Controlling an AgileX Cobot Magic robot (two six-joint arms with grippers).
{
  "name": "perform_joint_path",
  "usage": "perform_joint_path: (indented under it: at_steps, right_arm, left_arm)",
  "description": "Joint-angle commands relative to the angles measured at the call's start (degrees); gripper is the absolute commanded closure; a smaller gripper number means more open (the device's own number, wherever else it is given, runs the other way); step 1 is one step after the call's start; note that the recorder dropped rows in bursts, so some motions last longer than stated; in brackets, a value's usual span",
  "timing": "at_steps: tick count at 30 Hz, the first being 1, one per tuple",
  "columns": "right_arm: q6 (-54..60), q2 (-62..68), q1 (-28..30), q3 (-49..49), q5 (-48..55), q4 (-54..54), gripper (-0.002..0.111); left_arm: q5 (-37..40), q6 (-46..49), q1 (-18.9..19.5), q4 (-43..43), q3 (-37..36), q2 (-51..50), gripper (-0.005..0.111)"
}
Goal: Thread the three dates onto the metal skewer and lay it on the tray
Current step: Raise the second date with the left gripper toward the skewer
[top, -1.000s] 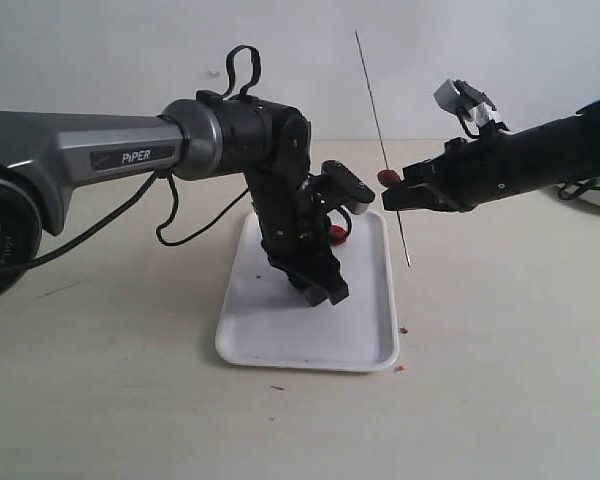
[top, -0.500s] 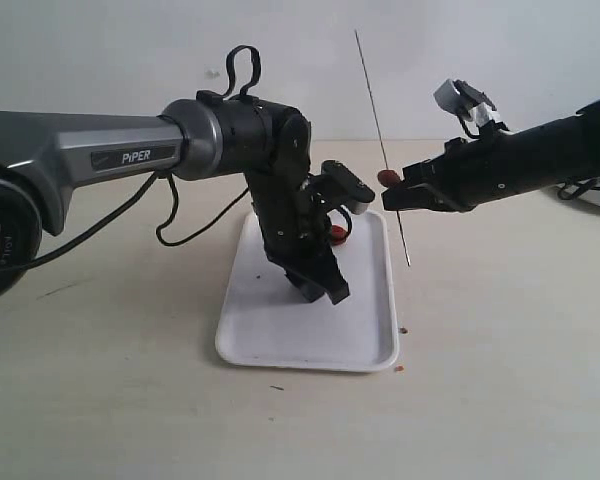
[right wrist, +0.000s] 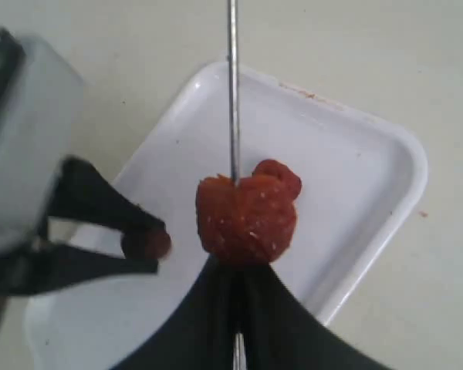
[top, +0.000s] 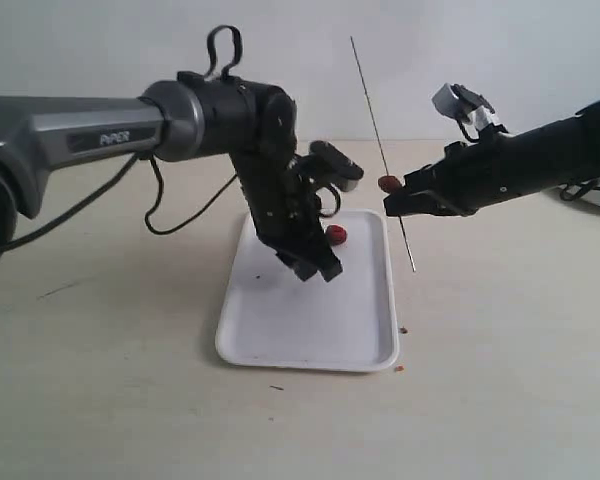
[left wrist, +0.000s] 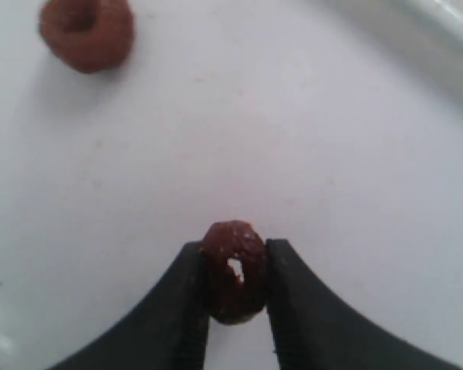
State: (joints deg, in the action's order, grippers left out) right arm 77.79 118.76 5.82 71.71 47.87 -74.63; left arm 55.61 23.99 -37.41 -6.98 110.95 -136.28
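Observation:
The thin metal skewer (top: 380, 145) stands nearly upright, and my right gripper (top: 390, 203) is shut on it beside the white tray's (top: 310, 330) right rim. One red-brown date (top: 388, 184) is threaded on it and rests on the fingertips (right wrist: 216, 285); the rod (right wrist: 232, 85) rises out of that date (right wrist: 247, 220). My left gripper (left wrist: 233, 254) is shut on a second date (left wrist: 233, 274) with a hole through it, held above the tray (left wrist: 309, 139). From outside, this gripper (top: 325, 270) hides its date. A third date (top: 335, 235) lies loose on the tray, also seen as date (left wrist: 86, 31).
Small red crumbs (top: 401, 330) lie on the table by the tray's near right corner. The left arm's elbow and cable (top: 180, 215) hang over the table left of the tray. A white wall stands behind.
The left arm has risen slightly. The right gripper and skewer have barely moved.

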Motion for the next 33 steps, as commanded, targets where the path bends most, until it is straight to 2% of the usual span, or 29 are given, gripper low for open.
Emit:
perform_joint_path:
  at_steps: [1,2,3,4,5,7,10,15,21,26,33]
  right_arm:
    - [0.39,-0.71,0.18,0.00,0.58,7.56,0.108]
    - [0.39,-0.71,0.18,0.00,0.58,9.79,0.108]
    - [1.40,-0.71,0.18,0.00,0.46,14.00,0.108]
    - [1.93,-0.71,0.18,0.00,0.39,15.59,0.108]
    - [1.77,-0.71,0.18,0.00,0.39,19.42,0.108]
    - [1.56,-0.71,0.18,0.00,0.66,22.77,0.108]
    - [2.80,-0.71,0.18,0.00,3.18,24.39,0.108]
    - [8.38,-0.76,0.18,0.00,10.61,26.71,0.108]
    - [16.68,-0.76,0.18,0.00,13.79,22.40,0.108]
    - [17.49,-0.76,0.18,0.00,13.84,20.57,0.108]
    - [17.49,-0.76,0.18,0.00,13.39,19.50,0.108]
  left_arm:
    - [2.28,4.17,5.37,-10.15,0.32,5.38,0.085]
    - [3.38,5.98,6.77,-13.94,0.32,6.13,0.085]
    - [6.09,9.66,10.09,-24.05,0.32,7.48,0.085]
    - [7.61,10.84,11.97,-28.49,0.32,8.00,0.085]
    - [11.00,12.49,15.44,-35.45,0.32,8.55,0.085]
    - [14.36,13.52,18.47,-41.70,0.32,8.55,0.085]
    - [14.36,13.76,22.55,-48.69,0.32,8.55,0.085]
    - [14.36,13.07,27.00,-59.73,0.32,8.55,0.085]
    - [14.36,9.63,28.20,-58.12,0.32,8.55,0.085]
    - [14.36,9.01,28.09,-58.12,0.32,8.55,0.085]
    - [14.36,9.01,25.72,-56.22,0.32,8.55,0.085]
